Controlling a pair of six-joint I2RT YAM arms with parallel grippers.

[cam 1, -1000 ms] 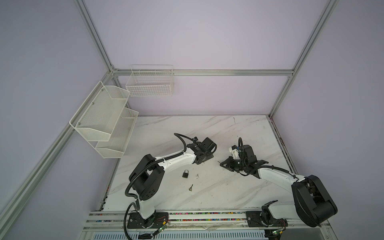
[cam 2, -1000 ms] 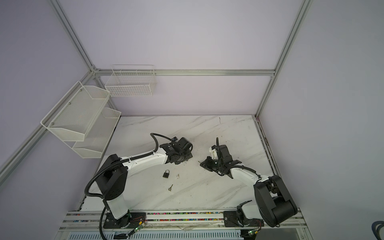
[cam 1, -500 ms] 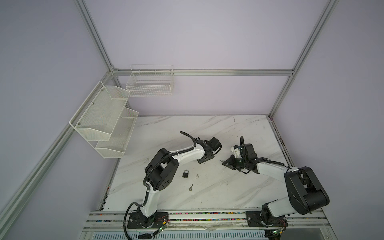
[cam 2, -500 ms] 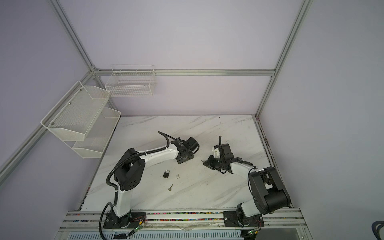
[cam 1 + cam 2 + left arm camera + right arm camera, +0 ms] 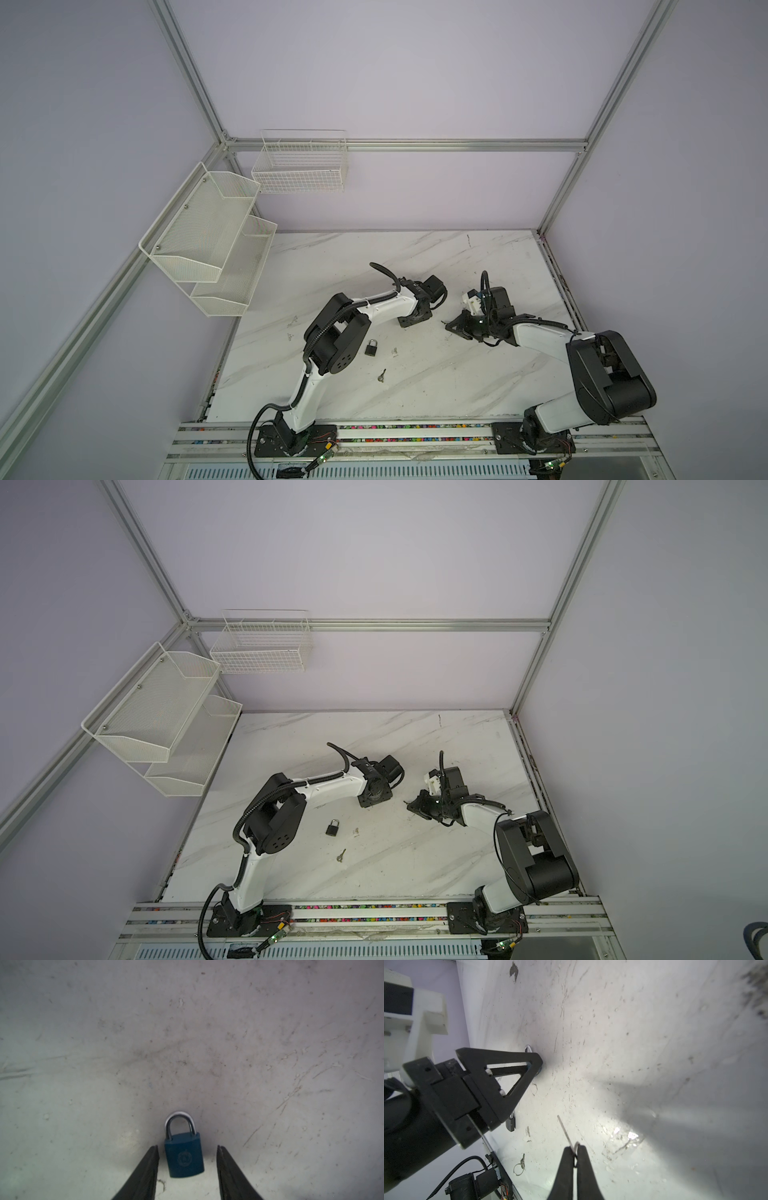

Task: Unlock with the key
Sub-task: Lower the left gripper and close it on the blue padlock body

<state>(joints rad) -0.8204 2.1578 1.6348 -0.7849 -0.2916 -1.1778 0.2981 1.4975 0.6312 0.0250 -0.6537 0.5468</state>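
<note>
Key [image 5: 565, 1132] sits pinched in the right gripper [image 5: 575, 1148]

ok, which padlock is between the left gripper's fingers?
The blue padlock, between the open jaws of the left gripper. The dark padlock lies off on its own.

The left arm [image 5: 386, 309] and right arm [image 5: 540, 336] have swung their elbows inward, left hand [image 5: 412, 323] edging rightward.

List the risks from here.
The blue padlock lies slightly skewed between the open fingers of the left end effector; closing may twist or shove it. The right end effector pinches the key by its head only, blade angled; it may pivot on insertion.
</note>
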